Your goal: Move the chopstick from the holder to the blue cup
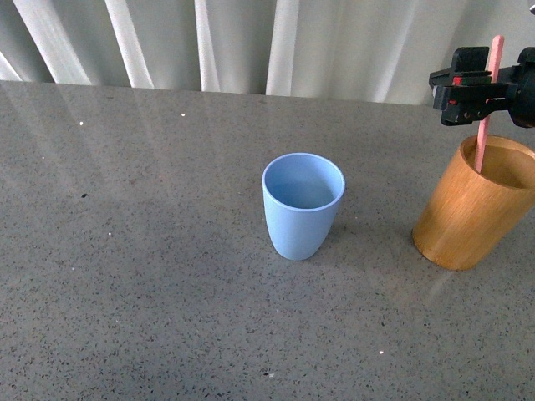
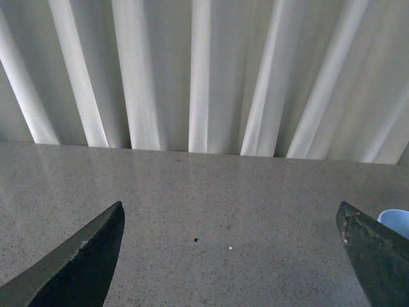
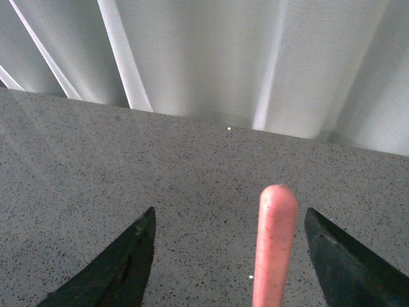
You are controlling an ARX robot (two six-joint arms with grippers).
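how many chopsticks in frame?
1. The pink chopstick stands in the wooden holder at far right, between the open jaws of the right gripper. Others could hide inside the holder.

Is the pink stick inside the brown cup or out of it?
Inside. The chopstick stands nearly upright, its lower end below the rim of the holder; the open right hand flanks its top.

Orange-brown wooden cylinder point(image 1: 468, 213): smooth, visible grain.
Light blue plastic tumbler point(image 1: 303, 213): matt.
Thin pink stick point(image 1: 482, 144): smooth, faintly speckled.
Grey speckled tabletop point(image 1: 150, 251): polished, reflective.
White pleated curtain point(image 1: 251, 42): cloth.
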